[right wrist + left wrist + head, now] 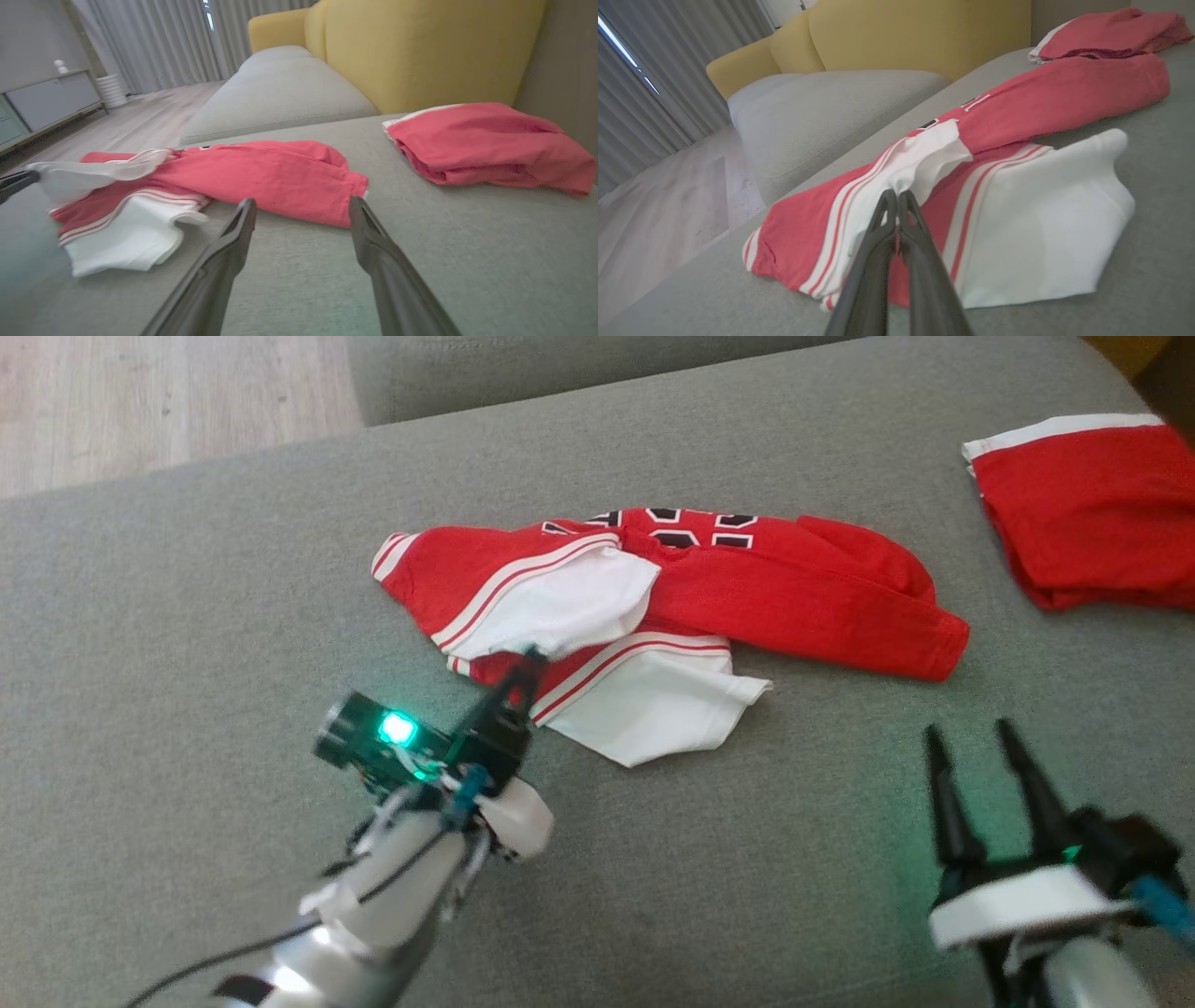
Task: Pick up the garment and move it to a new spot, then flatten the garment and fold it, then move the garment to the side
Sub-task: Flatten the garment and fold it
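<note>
Red and white knit, the jersey (pixel 794 588) is lying crumpled on the grey sofa cushion (pixel 187 616), its long axis running sideways from the left gripper (pixel 530 658) out to that claw's right and slightly ahead. The left gripper is pinching shut on a white fold at the jersey's near left end, so nearly all the cloth is trailing to one side of the grip. The right gripper (pixel 966 728) is hovering with its jaws spread wide, holding nothing. The red hem end is lying just ahead of it and a little to its left, making it the nearer arm for that end. A lift by the left claw alone would probably be dragging the far end. Black-and-white numerals are showing along the jersey's far edge, too folded to read, and no brand is legible. A second red garment (pixel 1092 513) is sitting well apart, ahead and right of the right gripper.
</note>
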